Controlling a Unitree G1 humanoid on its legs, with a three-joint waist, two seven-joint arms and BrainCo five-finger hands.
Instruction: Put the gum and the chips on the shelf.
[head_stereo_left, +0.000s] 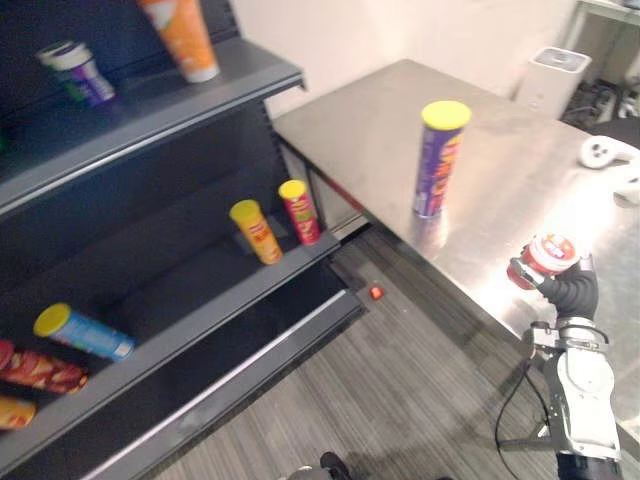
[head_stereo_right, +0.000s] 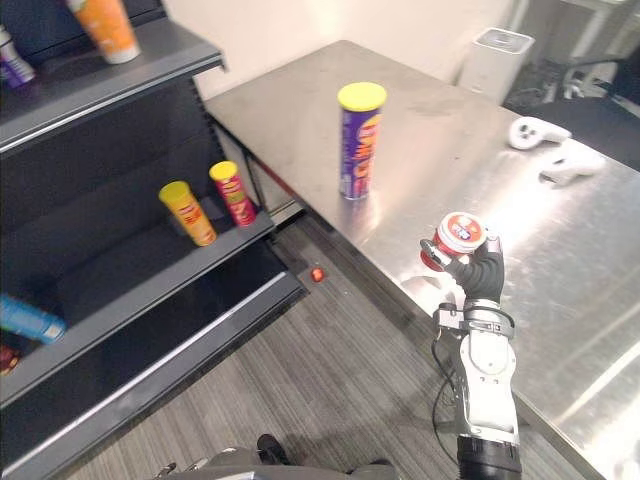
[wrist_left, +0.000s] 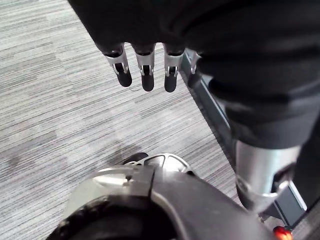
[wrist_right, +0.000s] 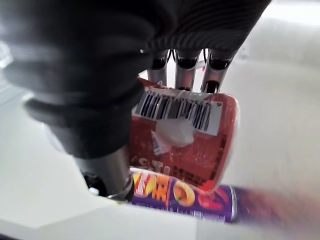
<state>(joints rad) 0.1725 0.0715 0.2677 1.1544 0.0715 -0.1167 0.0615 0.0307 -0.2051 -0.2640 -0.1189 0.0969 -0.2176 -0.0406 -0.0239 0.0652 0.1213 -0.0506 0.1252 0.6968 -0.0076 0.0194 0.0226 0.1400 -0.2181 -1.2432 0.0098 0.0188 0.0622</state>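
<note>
Status: neither item is on the shelf (head_stereo_left: 190, 95) yet. The right hand (head_stereo_right: 481, 277) is raised over the near edge of the tabletop (head_stereo_left: 370, 125), and its fingers (wrist_right: 186, 67) are curled round the gum (head_stereo_right: 456, 237), a red tub with a white-and-red lid. The tub is held clear of the surface, with the fingers along one side and the thumb against the other. The chips (head_stereo_left: 438, 158), a tall purple can with a yellow lid, stand upright on the tabletop, well apart from the fingers, on the side nearer the shelf, and nothing touches them. The left hand (wrist_left: 146, 70) hangs over the floor with its fingers straight and relaxed, holding nothing. The shelf stands across an open strip of floor from the fingers. Its middle board already carries a small yellow can (head_stereo_left: 256, 231) and a small red can (head_stereo_left: 300, 211) standing side by side, with bare board beside them. Judged progress: the gum is lifted, so the first pick is complete. Remaining steps are to carry the gum across to a shelf board and release it, then to return for the chips and place them likewise.
</note>
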